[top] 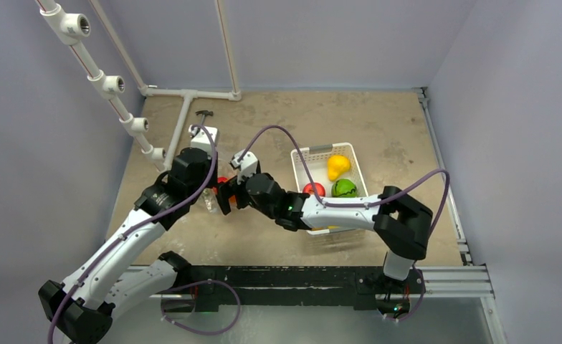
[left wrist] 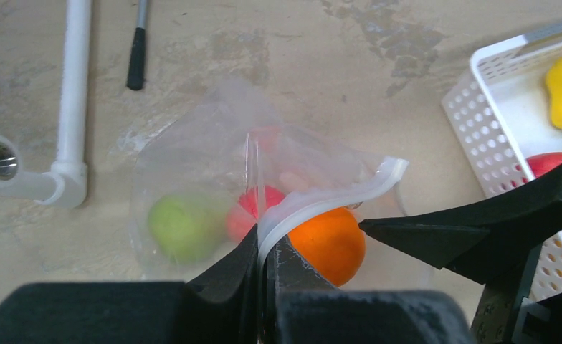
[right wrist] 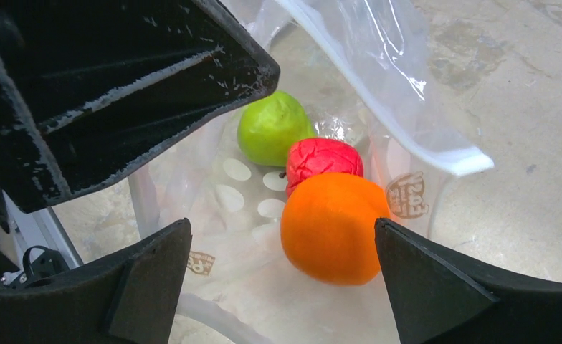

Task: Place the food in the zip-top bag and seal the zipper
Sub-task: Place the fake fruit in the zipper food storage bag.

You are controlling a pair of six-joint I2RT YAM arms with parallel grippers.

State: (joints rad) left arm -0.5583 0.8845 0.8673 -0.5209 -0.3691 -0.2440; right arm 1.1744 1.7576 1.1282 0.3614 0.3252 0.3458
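The clear zip-top bag (left wrist: 192, 158) lies on the table with its mouth held up. My left gripper (left wrist: 267, 247) is shut on the white zipper strip (left wrist: 335, 195) at the mouth edge. A green fruit (right wrist: 272, 127), a red fruit (right wrist: 323, 159) and an orange fruit (right wrist: 332, 229) lie inside the bag (right wrist: 242, 193). My right gripper (right wrist: 282, 272) is open at the bag's mouth, its fingers wide on either side of the orange fruit and not closed on it. In the top view both grippers meet over the bag (top: 210, 202).
The white slotted basket (top: 303, 159) stands right of the bag and holds a yellow fruit (top: 337, 166), a red fruit (top: 314, 189) and a green fruit (top: 344, 188). White pipes (left wrist: 70, 107) and a black-handled tool (left wrist: 136, 57) lie left and behind the bag.
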